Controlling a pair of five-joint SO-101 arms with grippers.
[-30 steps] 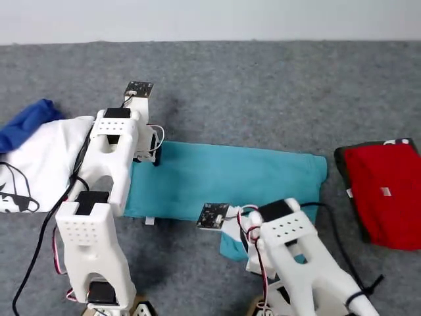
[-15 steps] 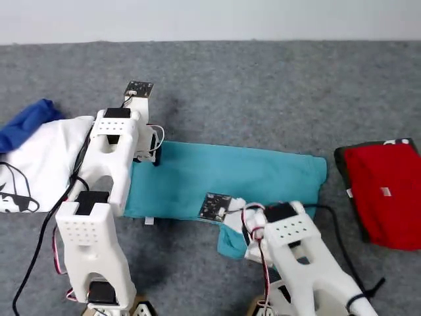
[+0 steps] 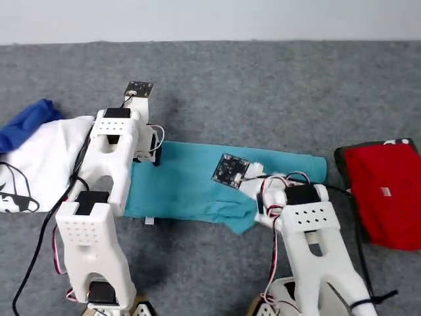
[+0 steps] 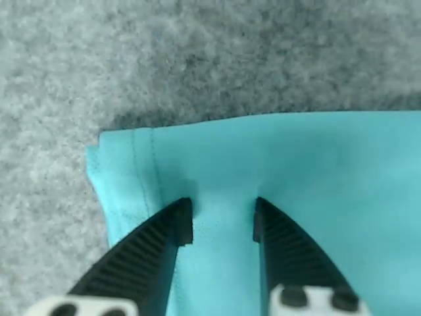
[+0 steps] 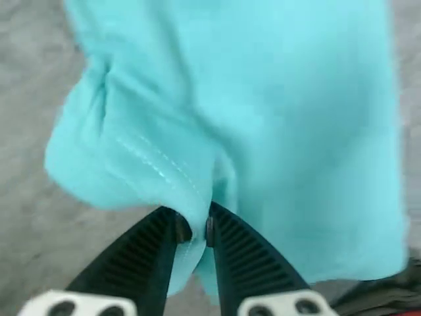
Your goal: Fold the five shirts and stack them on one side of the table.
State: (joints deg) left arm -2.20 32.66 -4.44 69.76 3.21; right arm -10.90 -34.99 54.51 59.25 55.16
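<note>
Right gripper [image 5: 194,230] pinched shut on a bunched, stitched edge of the teal shirt [image 5: 263,99], cloth gathered thick between the two black fingers and drooping to either side, apparently raised off the grey table [image 5: 26,230]. From the high view, that arm over the near right part of the shirt, with a rumpled flap hanging past the long near edge. Likely the grip needed to carry this loose part over the body of the shirt for a fold. Left gripper [image 4: 223,220] with fingers apart, tips planted on the teal cloth just inside a hemmed corner, nothing caught between them. Probably there as a weight, to keep the left end from sliding under the pull of the other arm. Teal shirt itself spread as a long band across the middle of the table, smooth at the left end, creased at the right. To the right, near but apart from the teal band, a folded red shirt [image 3: 385,194] on top of something dark [image 3: 342,161], seemingly the start of the stack on that side. To the left, a white shirt [image 3: 39,158] with a dark print, unfolded, and a crumpled blue shirt [image 3: 26,122] touching its far edge, both seemingly waiting their turn. By this layout, perhaps two of five done, with the teal fold under way.
</note>
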